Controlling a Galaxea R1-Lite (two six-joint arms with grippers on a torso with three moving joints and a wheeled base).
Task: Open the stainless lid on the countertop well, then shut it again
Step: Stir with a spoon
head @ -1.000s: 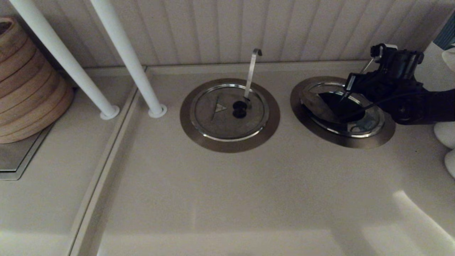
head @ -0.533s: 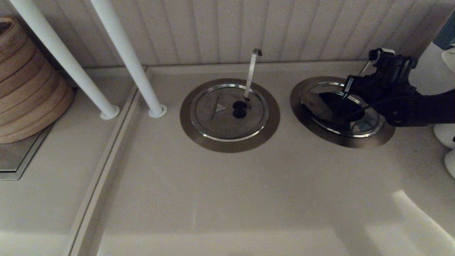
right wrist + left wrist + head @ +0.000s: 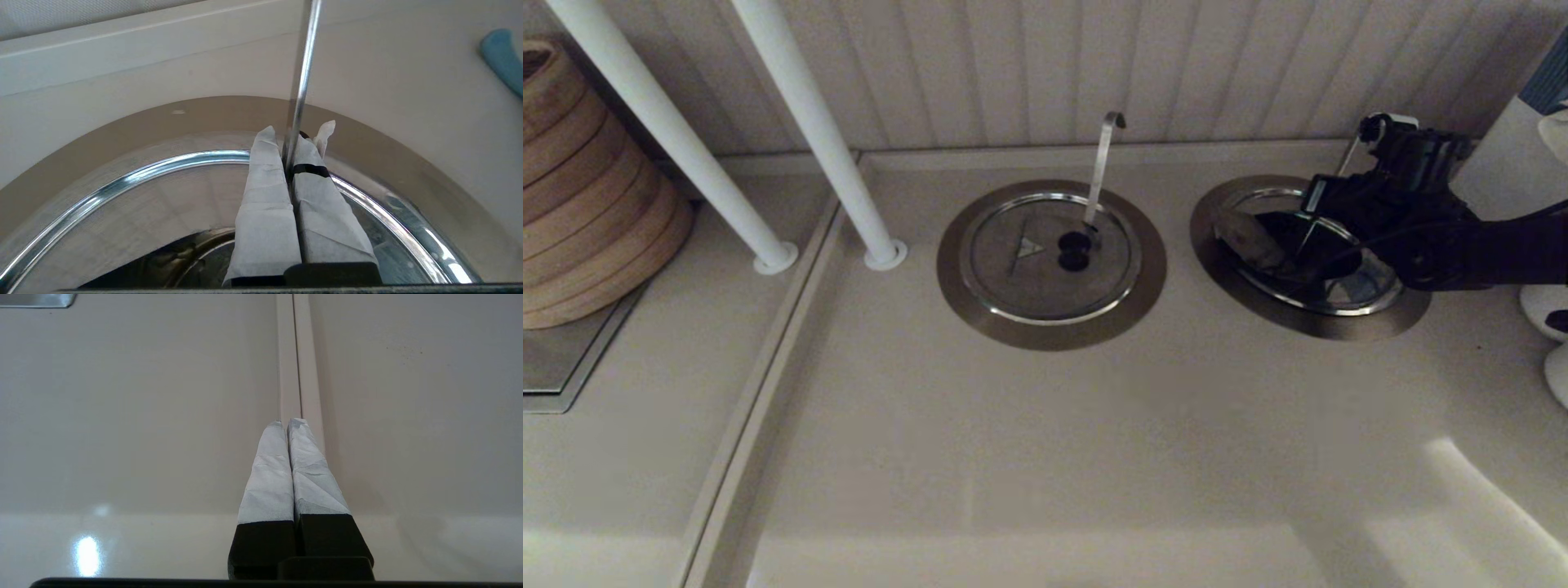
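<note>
The right gripper is above the countertop well, pinching a thin steel rod that stands up between its pressed fingers. I think it holds the rod to raise the stainless lid, which is tilted up just below the gripper, so the dark hole shows beneath. The left gripper is parked over bare counter, fingers pressed together. The counter is pale and glossy, with a ribbed wall behind the gripper.
</note>
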